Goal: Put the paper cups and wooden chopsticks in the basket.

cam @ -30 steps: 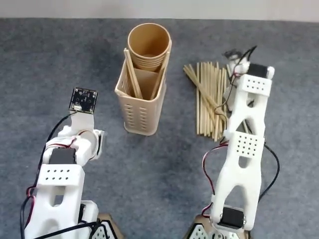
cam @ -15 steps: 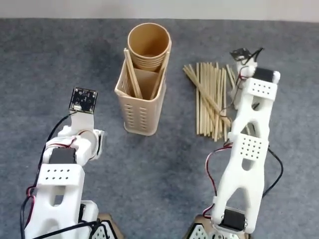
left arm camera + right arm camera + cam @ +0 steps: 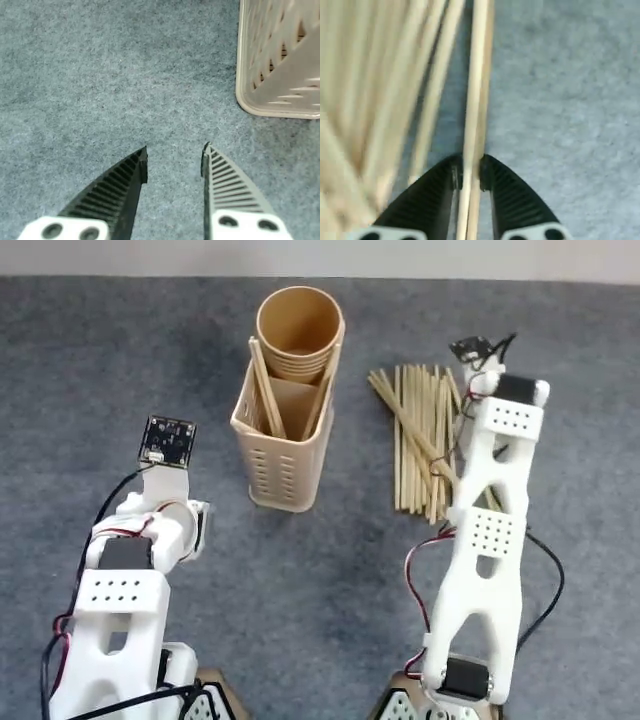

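Note:
A beige slotted basket (image 3: 283,445) stands upright mid-table, holding stacked paper cups (image 3: 298,330) and a few wooden chopsticks (image 3: 268,390). To its right lies a loose pile of chopsticks (image 3: 418,435). My right arm (image 3: 495,470) hangs over that pile's right edge. In the right wrist view my right gripper (image 3: 469,172) is shut on a pair of chopsticks (image 3: 476,95) at the edge of the pile (image 3: 385,90). My left gripper (image 3: 175,159) is open over bare carpet, with the basket's corner (image 3: 280,65) just ahead of it. The left arm (image 3: 130,560) sits at the lower left.
Grey carpet (image 3: 340,570) covers the table. There is free room between the two arms and left of the basket. A pale wall edge (image 3: 320,258) runs along the back.
The right arm swung slightly right half a second ago and has come back left over the chopstick pile's edge. The left arm, basket and cups have not moved.

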You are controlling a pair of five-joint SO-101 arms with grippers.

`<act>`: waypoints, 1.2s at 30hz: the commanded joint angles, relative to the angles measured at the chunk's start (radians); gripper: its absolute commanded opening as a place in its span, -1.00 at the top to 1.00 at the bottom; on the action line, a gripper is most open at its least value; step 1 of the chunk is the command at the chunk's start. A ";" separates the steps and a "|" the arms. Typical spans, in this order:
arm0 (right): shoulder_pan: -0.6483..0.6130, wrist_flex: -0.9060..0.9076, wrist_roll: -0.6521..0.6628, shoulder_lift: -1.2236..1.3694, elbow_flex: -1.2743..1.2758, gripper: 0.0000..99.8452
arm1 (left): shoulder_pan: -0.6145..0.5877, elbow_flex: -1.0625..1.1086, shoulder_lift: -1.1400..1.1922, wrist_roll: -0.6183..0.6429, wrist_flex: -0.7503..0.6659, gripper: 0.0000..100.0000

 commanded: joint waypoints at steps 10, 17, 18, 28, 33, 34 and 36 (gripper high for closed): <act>-0.220 -0.031 -0.555 -0.745 -0.125 0.99 | 0.012 -0.002 -0.019 0.003 -0.015 0.60; -0.387 -0.094 -0.657 -0.908 -0.125 0.99 | 0.007 -0.002 -0.019 0.002 -0.015 0.60; -0.414 -0.108 -0.657 -0.917 -0.125 0.99 | 0.007 -0.002 -0.019 0.002 -0.015 0.60; -0.573 -0.127 -0.695 -0.984 -0.122 0.99 | 0.007 -0.004 -0.019 0.002 -0.017 0.60; -0.599 -0.162 -0.720 -0.947 -0.124 0.99 | 0.007 -0.004 -0.019 0.002 -0.017 0.60; -0.605 -0.179 -0.712 -0.937 -0.125 0.99 | 0.007 -0.004 -0.019 0.002 -0.017 0.60; -0.608 -0.202 -0.690 -0.946 -0.125 0.99 | 0.007 -0.004 -0.019 0.002 -0.017 0.60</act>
